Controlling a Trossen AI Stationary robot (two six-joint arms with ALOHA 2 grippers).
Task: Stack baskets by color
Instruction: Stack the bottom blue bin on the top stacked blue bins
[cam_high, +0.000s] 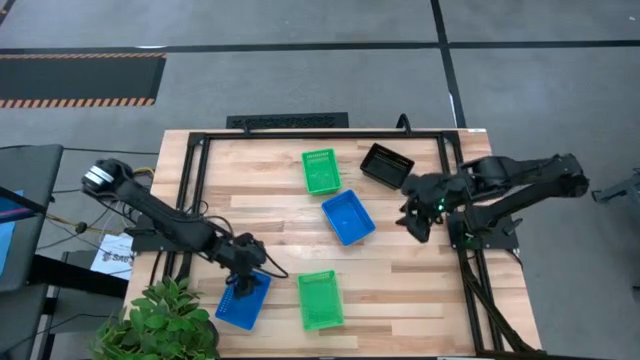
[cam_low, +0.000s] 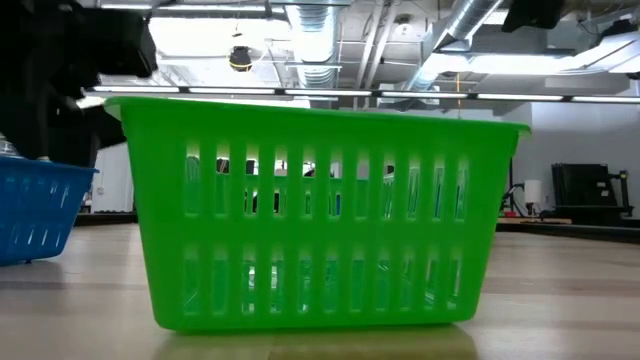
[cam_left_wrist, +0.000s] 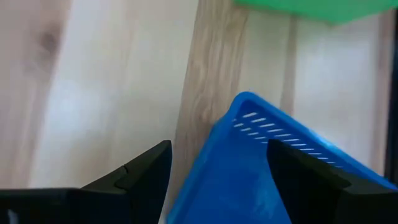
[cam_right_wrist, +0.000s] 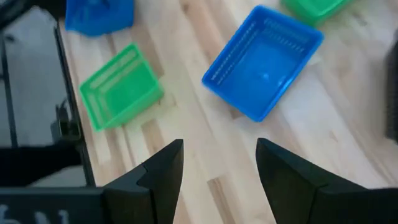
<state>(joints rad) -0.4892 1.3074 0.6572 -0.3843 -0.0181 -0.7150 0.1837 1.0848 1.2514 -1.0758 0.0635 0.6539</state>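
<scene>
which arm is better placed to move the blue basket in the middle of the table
Right, probably. The right tool hangs open just beside the middle blue basket, with bare wood between them. The left tool is at the near-left corner, its open fingers straddling the wall of the other blue basket.

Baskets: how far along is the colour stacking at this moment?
Nothing looks stacked yet. Five baskets show, all apart on the table: two green, two blue, one black. In hand: the left gripper, open, straddles the near blue basket's wall. The right gripper hangs open, empty. All stacking remains.
</scene>
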